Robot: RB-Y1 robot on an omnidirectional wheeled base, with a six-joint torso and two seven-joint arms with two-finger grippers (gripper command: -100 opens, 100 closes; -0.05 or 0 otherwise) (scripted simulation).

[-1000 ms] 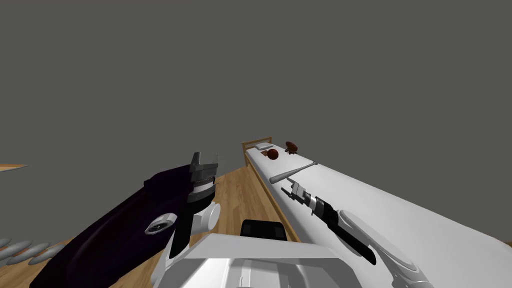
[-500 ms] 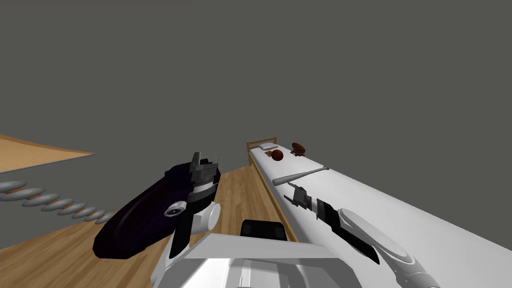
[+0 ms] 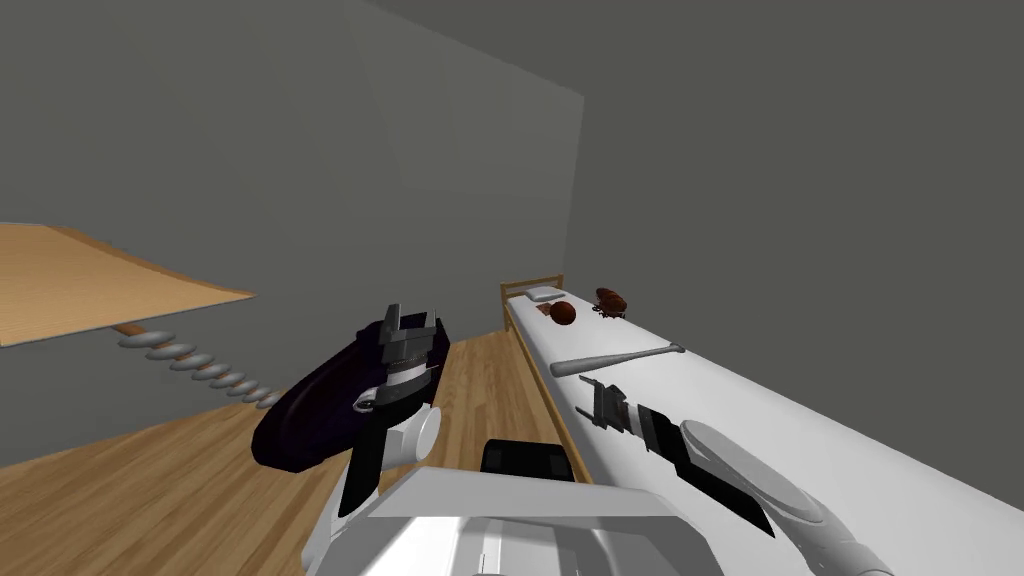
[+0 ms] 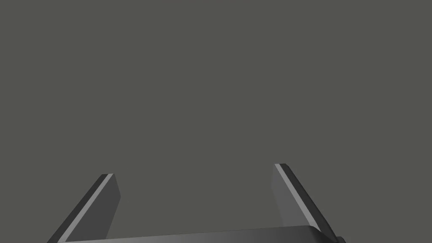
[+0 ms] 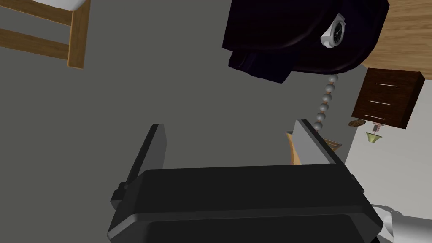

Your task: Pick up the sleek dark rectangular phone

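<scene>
Grey walls point(image 3: 300, 150) meet at a corner ahead of the robot, above a wooden floor point(image 3: 150, 500). Along the robot's right runs a long white bed point(image 3: 800, 420) with a wooden headboard point(image 3: 530, 285) at its far end. On the floor to the left lies a big dark purple cushion-like shape point(image 3: 310, 420), and a pale wooden slab point(image 3: 80, 280) juts in further left. The right wrist view shows a dark brown three-drawer dresser point(image 5: 388, 99).

A grey baseball bat point(image 3: 615, 358) lies across the bed, just beyond the right gripper point(image 3: 592, 393). A string of grey beads point(image 3: 190, 360) runs from the slab toward the cushion. Near the headboard sit a white pillow point(image 3: 545, 294), a reddish-brown ball point(image 3: 562, 312) and a brown lump point(image 3: 610, 300). A small white clock point(image 5: 336, 31) rests on the purple shape.

The left gripper point(image 3: 412, 322) is raised in front of the cushion, its fingers spread wide with nothing between them. The right gripper's fingers are likewise apart and empty. Where the phone lies cannot be told.
</scene>
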